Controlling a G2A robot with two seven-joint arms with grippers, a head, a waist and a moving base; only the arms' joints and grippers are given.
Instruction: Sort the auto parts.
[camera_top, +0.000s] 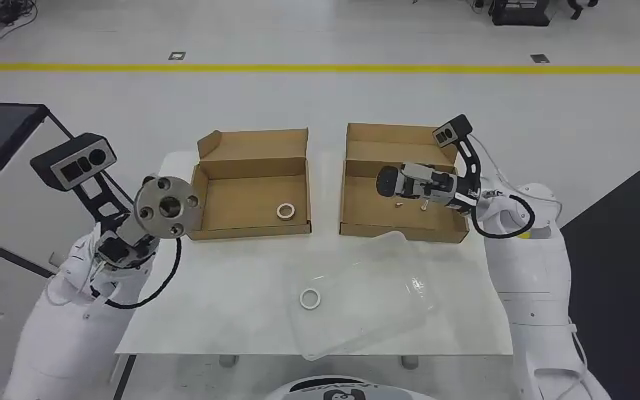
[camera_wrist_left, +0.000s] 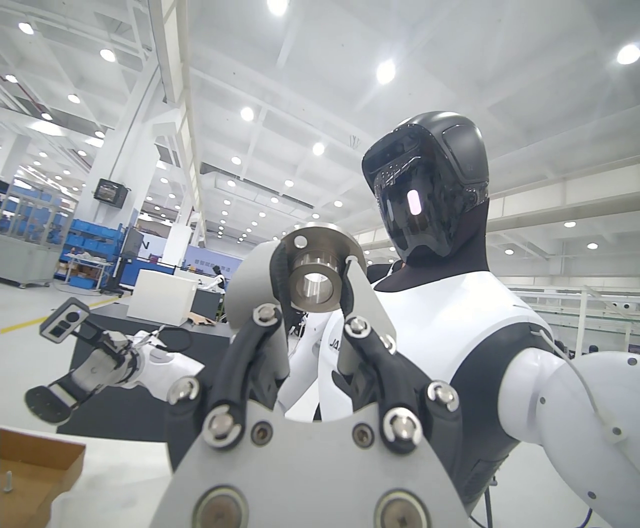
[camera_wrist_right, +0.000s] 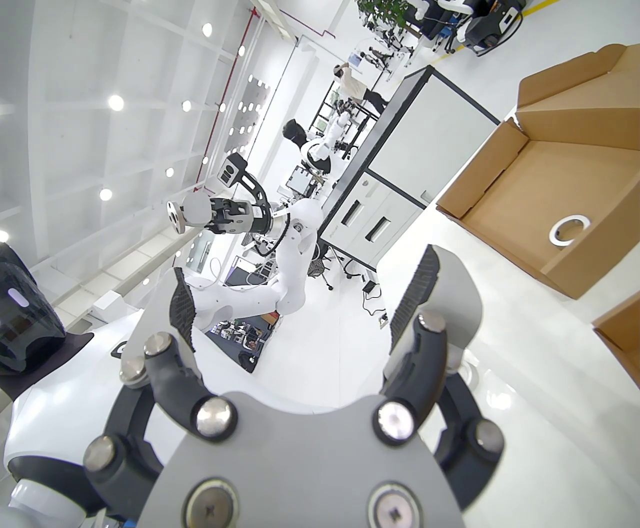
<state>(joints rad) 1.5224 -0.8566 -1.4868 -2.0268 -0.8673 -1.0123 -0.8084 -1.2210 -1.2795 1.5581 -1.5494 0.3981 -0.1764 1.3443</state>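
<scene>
The left gripper (camera_wrist_left: 314, 286) is clamped on the metal flange (camera_wrist_left: 320, 240), raised just outside the left box (camera_top: 250, 200) — judged a transport step. The right gripper (camera_wrist_right: 300, 295) hangs with jaws apart above the right box (camera_top: 400, 222). Next move: centre the flange over its box, lower it, then release — a heavy part should not drop from height.
</scene>
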